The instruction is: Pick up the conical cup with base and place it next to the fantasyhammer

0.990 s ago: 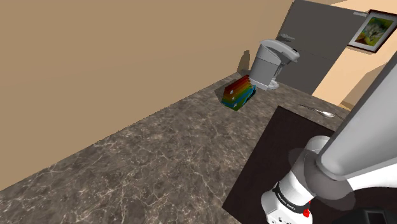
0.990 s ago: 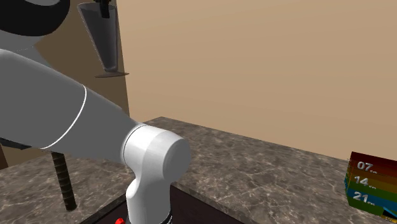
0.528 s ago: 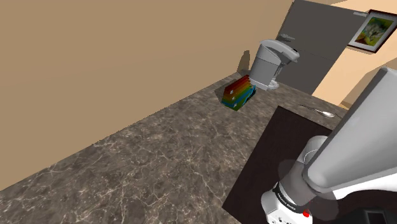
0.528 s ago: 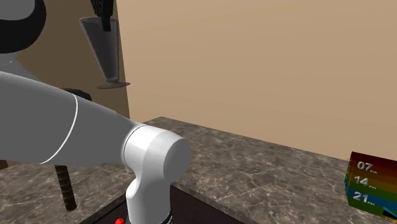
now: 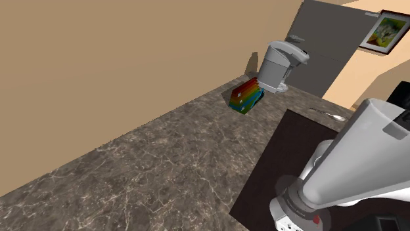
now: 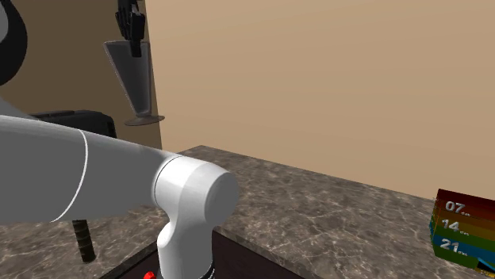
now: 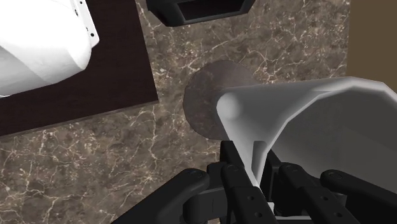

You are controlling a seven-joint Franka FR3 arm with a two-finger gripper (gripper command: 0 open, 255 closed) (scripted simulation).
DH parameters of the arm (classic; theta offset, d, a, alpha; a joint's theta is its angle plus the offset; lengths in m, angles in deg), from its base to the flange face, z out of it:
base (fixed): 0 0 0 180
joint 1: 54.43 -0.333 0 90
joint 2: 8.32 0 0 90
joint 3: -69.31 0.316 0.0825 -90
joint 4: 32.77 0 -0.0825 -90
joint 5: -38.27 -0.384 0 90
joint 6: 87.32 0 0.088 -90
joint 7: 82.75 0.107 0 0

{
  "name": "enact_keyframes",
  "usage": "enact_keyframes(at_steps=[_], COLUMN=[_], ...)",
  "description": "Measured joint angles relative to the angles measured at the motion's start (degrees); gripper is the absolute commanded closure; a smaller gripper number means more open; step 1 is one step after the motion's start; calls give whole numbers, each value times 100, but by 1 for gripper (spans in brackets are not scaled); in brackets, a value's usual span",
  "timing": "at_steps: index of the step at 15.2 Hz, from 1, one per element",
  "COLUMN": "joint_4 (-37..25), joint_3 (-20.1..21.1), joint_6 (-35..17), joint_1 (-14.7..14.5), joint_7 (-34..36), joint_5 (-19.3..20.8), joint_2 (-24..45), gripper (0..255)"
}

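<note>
In the second exterior view my gripper (image 6: 132, 38) hangs high at the upper left, shut on the rim of a grey conical cup (image 6: 135, 75). The cup points down, with its round base (image 6: 144, 120) in the air. In the wrist view the fingers (image 7: 238, 181) clasp the cup's wall (image 7: 299, 111), and its round base (image 7: 207, 95) shows above the marbled counter (image 7: 95, 165). The fantasyhammer stands below and beside the cup. Its ribbed dark handle (image 6: 82, 238) is upright, and its black head (image 6: 79, 119) is partly hidden behind my arm. That black head (image 7: 197, 9) also lies just beyond the cup's base.
On the dark marbled countertop (image 5: 164, 157), a rainbow-striped box (image 5: 246, 96) and a grey coffee machine (image 5: 281, 65) stand at the far end by the wall. A spoon (image 5: 328, 115) lies near the dark stand top (image 5: 282, 151). My white arm (image 5: 355, 164) crosses the lower right.
The gripper has carried the cup downward and slightly to the second exterior view's right, nearer the hammer head. The arm has swung lower in both exterior views. The grip is unchanged.
</note>
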Motion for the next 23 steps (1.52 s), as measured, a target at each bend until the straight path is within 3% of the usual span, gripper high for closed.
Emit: enact_keyframes(at_steps=[23], joint_4=[2447], joint_3=[374], joint_6=[-944], joint_1=[-253], joint_7=[-331], joint_5=[-384], joint_2=[-1490], gripper=[255])
